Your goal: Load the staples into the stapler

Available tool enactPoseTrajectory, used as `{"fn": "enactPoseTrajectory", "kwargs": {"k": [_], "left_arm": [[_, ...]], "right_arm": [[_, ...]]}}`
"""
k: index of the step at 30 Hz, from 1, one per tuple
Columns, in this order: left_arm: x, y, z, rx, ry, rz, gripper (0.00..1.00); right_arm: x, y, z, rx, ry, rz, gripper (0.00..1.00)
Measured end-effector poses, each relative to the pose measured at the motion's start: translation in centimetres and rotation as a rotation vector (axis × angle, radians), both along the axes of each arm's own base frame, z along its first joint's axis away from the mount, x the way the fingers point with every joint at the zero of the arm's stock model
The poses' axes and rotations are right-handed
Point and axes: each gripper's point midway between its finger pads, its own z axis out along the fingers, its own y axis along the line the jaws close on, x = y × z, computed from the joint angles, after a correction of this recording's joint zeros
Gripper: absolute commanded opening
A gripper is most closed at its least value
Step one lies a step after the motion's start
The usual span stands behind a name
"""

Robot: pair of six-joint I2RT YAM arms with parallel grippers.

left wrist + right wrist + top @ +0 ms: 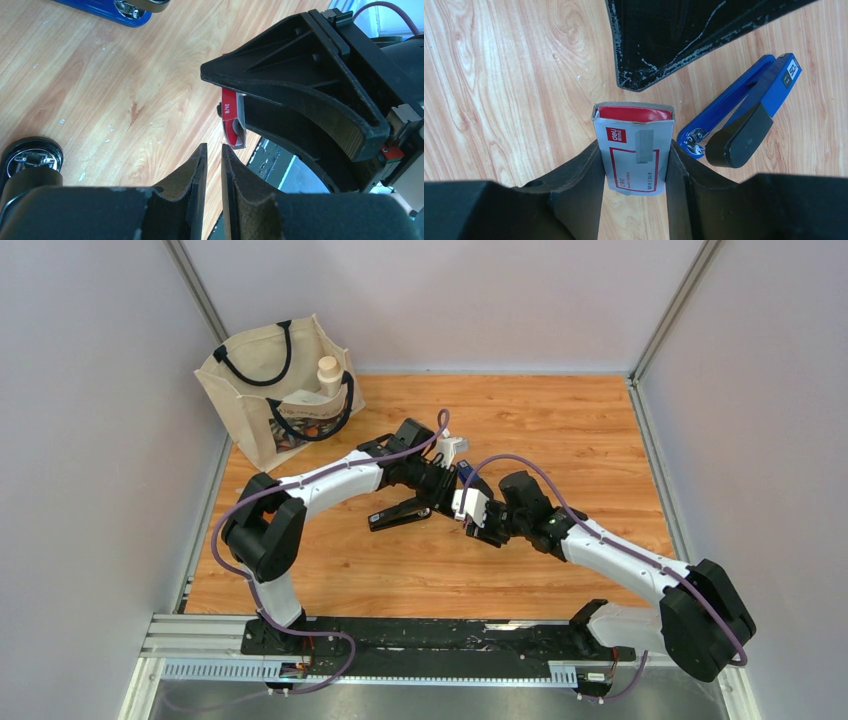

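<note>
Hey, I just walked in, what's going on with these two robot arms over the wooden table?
The right gripper is clamped on a small white and red staple box, holding it above the wooden table with its open end facing the left gripper. The left gripper sits just in front of that opening, jaws nearly closed and holding nothing. The blue stapler lies on the table beside them, untouched, and an all-black stapler lies nearby.

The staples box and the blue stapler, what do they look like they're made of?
Staples box: thin printed cardboard, likely, matte, with a torn, frayed open end. Blue stapler: glossy blue body, painted metal or plastic, unclear which; smooth black top strip looks like plastic; shiny bare metal at the front.
</note>
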Motion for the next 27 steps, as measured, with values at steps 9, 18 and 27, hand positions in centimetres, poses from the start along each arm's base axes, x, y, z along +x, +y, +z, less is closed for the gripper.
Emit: {"fn": "enactPoseTrajectory", "kwargs": {"k": [9, 18, 27], "left_arm": [[-0.46, -0.75, 0.63, -0.010, -0.012, -0.023, 0.25], [-0.51, -0.65, 0.53, -0.002, -0.012, -0.023, 0.25], [-0.42, -0.52, 0.26, 0.010, -0.015, -0.021, 0.25]], "right_arm": [[-0.27, 0.15, 0.07, 0.001, 0.011, 0.010, 0.42], [-0.45, 0.27, 0.07, 0.004, 0.016, 0.018, 0.42], [-0.50, 0.47, 0.37, 0.012, 0.019, 0.026, 0.41]]}}
